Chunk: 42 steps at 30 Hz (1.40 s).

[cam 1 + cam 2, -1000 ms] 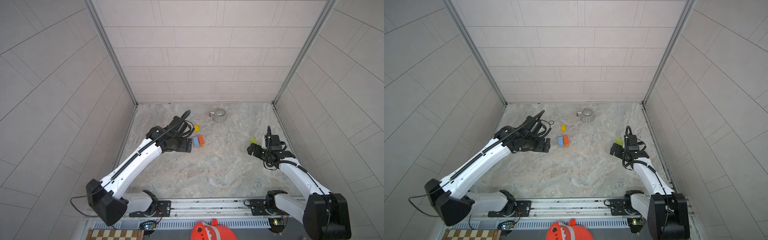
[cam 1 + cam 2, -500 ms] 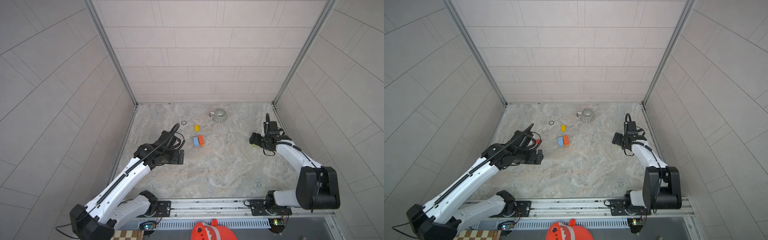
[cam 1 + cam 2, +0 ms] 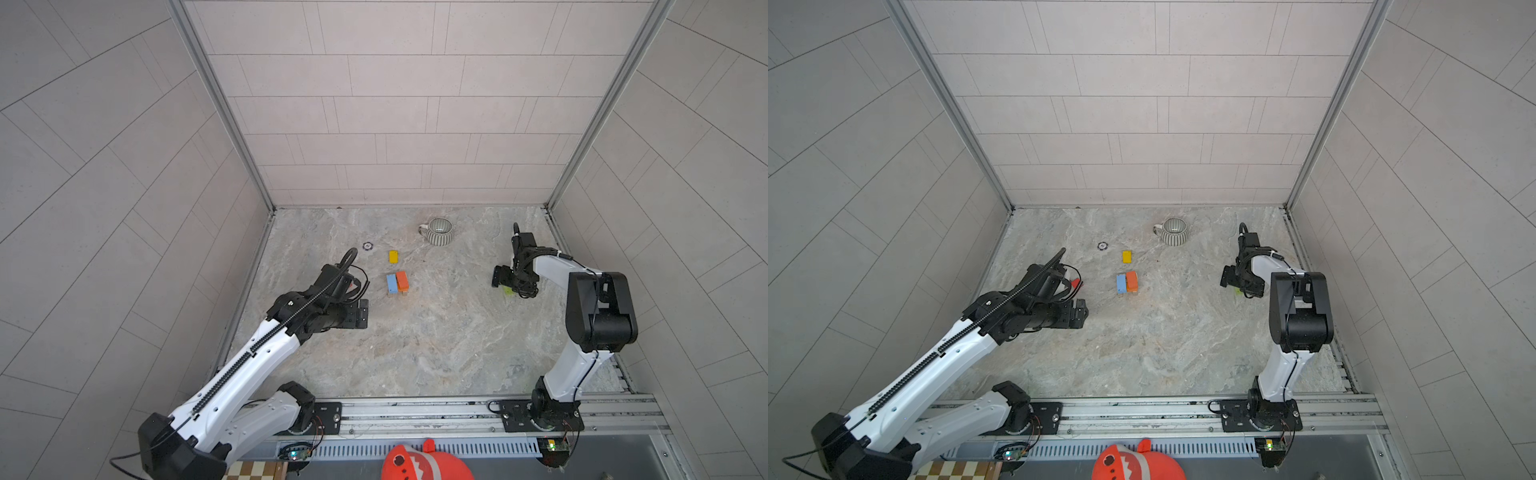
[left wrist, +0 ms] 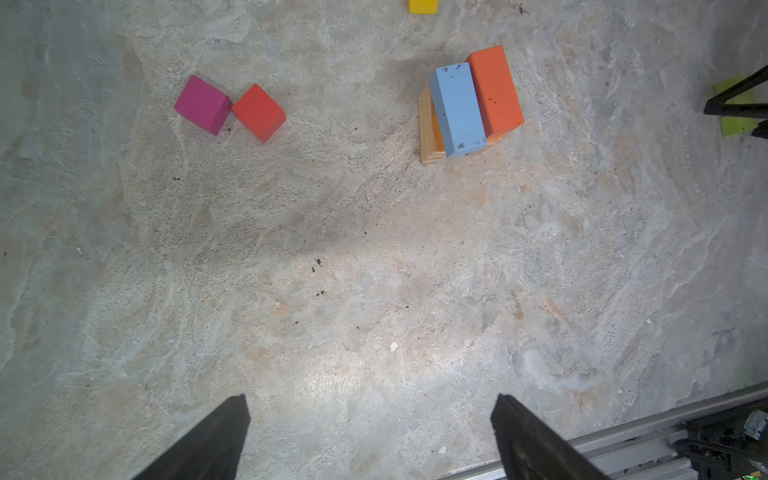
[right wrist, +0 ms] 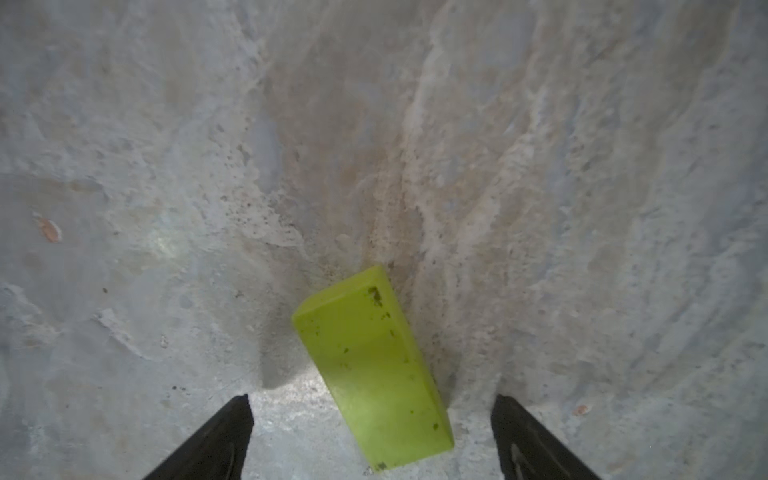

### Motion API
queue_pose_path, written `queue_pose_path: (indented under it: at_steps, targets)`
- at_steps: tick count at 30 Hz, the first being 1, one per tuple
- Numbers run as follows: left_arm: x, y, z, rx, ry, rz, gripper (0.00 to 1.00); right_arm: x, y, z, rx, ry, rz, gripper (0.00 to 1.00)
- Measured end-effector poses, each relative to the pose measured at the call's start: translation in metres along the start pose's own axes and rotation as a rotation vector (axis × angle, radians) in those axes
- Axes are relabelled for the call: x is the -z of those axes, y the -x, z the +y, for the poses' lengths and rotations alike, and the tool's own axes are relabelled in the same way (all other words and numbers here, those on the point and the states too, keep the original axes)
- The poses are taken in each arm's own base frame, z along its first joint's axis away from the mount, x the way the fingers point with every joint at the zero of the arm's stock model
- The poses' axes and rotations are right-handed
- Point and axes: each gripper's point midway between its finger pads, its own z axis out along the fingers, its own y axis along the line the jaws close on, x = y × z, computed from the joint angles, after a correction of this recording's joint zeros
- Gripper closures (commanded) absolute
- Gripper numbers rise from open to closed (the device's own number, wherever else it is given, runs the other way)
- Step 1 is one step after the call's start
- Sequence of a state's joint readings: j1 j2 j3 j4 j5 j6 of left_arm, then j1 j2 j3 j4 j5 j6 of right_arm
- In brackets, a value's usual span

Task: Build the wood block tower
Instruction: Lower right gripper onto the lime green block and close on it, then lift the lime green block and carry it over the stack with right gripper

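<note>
- In both top views the counter (image 3: 415, 353) carries one low tower (image 3: 397, 284) (image 3: 1127, 283), four loose blocks, one mug (image 3: 439, 232) and one ring (image 3: 368, 246); two arms work over it, each with one claw.
- The left wrist view shows the tower's top layer as two bricks lying side by side and touching, one blue (image 4: 457, 110) and one orange (image 4: 494, 89), on tan bricks (image 4: 426, 129) beneath; how many tan ones cannot be told.
- The loose blocks are yellow (image 3: 393, 257), magenta (image 4: 202, 104), red (image 4: 258, 111) and green (image 5: 370, 365).
- With the tower as dial centre in the top views, yellow lies near at 12 o'clock, the ring at 11, the mug at 1, and green well apart at 3.
- Red and magenta meet at a corner at about 9 o'clock, partly hidden under the left arm.
- The left claw (image 3: 362, 314) (image 4: 370, 401) sits at about 8 o'clock from the tower, apart from it, spread wide over bare counter and holding nothing.
- The right claw (image 3: 509, 286) (image 5: 372, 401) points down over the green block, its black tapered fingers (image 5: 216, 440) wide apart on either side, with a gap on each side; nothing is gripped.
- The green block lies flat and skewed between those fingers, its paint speckled with dark marks.
- The blocks are flat-faced rectangular wood with matte paint; the blue one is chipped.
- The counter has a rough, grey marbled stone look; the mug is round with grey and white stripes.
</note>
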State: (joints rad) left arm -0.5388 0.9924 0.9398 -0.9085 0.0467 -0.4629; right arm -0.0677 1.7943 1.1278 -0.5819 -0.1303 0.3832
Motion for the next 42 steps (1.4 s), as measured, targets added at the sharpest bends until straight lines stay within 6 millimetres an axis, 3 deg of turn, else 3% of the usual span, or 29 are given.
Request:
queue_pose_path:
  at_steps: [11, 16, 22, 26, 32, 42]
  targets:
    - [-0.001, 0.004, 0.006, 0.026, 0.011, -0.007, 0.02, -0.005, 0.002, -0.003, 0.028, -0.017, 0.025, 0.46]
    - [-0.001, 0.005, 0.006, 0.029, 0.012, -0.008, 0.01, -0.005, 0.002, -0.004, 0.026, -0.023, 0.032, 0.69]
    - [-0.001, 0.004, 0.006, 0.033, 0.006, -0.005, 0.00, -0.004, 0.000, -0.003, 0.024, -0.017, 0.041, 0.80]
    - [-0.001, 0.005, 0.008, 0.046, 0.004, -0.005, 0.00, -0.002, -0.003, 0.002, 0.025, -0.002, 0.054, 0.81]
    - [0.001, 0.011, 0.013, 0.072, 0.006, -0.027, 0.00, 0.020, 0.005, 0.039, 0.098, 0.034, 0.031, 0.83]
    - [0.001, 0.011, 0.015, 0.084, 0.003, -0.028, 0.00, 0.099, 0.021, 0.145, 0.389, 0.198, -0.114, 0.89]
